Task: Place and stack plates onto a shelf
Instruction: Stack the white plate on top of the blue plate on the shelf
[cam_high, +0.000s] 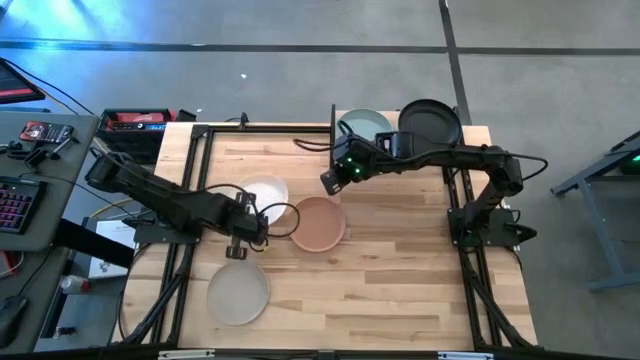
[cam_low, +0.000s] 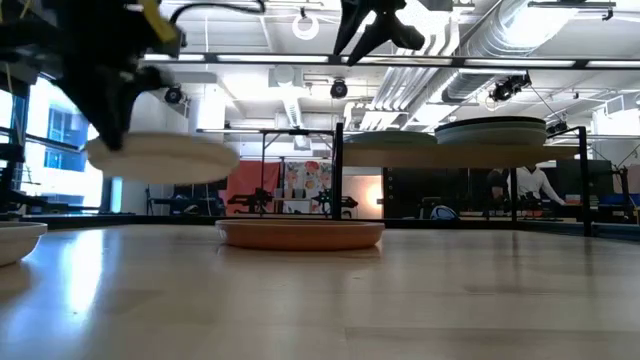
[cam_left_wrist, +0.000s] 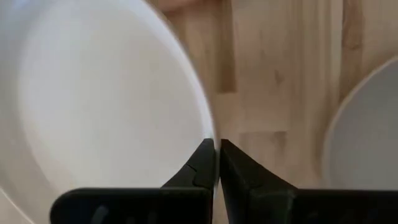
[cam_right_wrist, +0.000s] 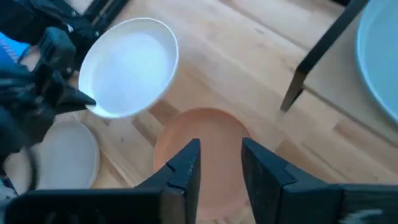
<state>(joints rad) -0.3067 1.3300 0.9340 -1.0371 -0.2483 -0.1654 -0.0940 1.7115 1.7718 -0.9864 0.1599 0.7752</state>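
Two dark arms work over the light plank tabletop (cam_high: 400, 270). The left gripper (cam_high: 243, 232) is clamped tight on the rim of the round white matte plate (cam_high: 265, 195), holding it clear of the wood. The right gripper (cam_right_wrist: 219, 169) hangs above the round terracotta plate (cam_high: 318, 223), fingers parted and empty. A light grey plate (cam_high: 238, 291) lies near the front edge. On the small raised light-wood shelf (cam_high: 392, 150) at the back sit a pale teal plate (cam_high: 364, 125) and a black plate (cam_high: 431, 122), side by side
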